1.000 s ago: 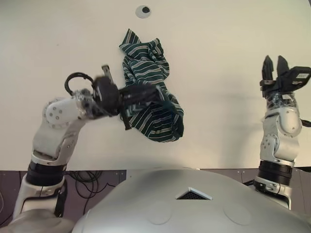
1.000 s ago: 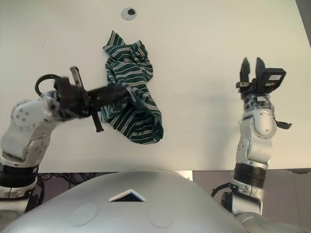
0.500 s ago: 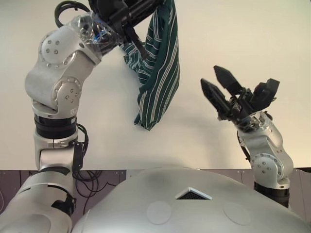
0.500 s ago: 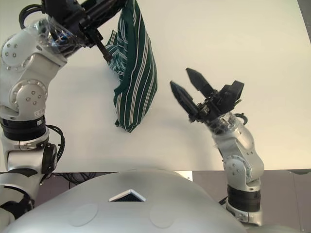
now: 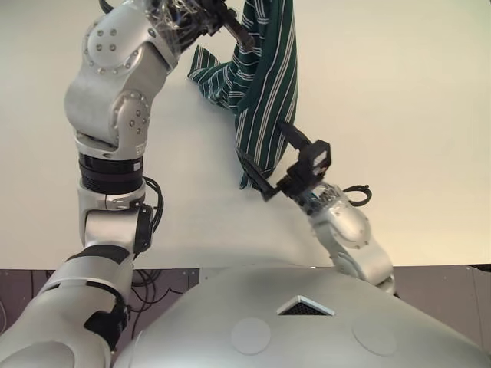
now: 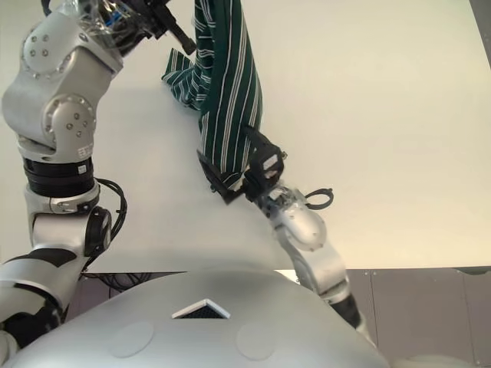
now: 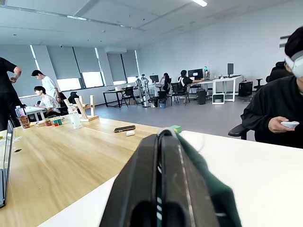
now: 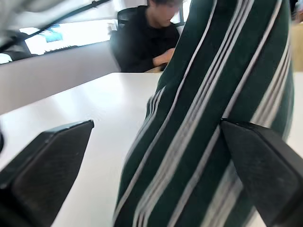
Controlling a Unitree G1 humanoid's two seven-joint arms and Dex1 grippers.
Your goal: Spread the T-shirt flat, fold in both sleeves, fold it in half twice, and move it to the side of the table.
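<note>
Green-and-white striped T-shirt (image 5: pixel 267 84) now hangs above the white worktop's (image 5: pixel 399 92) middle, lifted by the left gripper (image 7: pixel 160 142) clenched on it. The right gripper (image 5: pixel 261 149) has swung in, released, straddling its lower end, likely ready for spreading.

The striped T-shirt (image 5: pixel 265 100) runs past the far edge of the head views, so the spot where it is gripped is cut off. From the left wrist, the left gripper (image 7: pixel 160 142), pressed closed, covers most of the green cloth pinched in it. The spread right gripper hides part of the hanging hem. The right wrist view shows the cloth between its open fingers, clear of the left one, but whether the other finger touches the cloth cannot be told.
</note>
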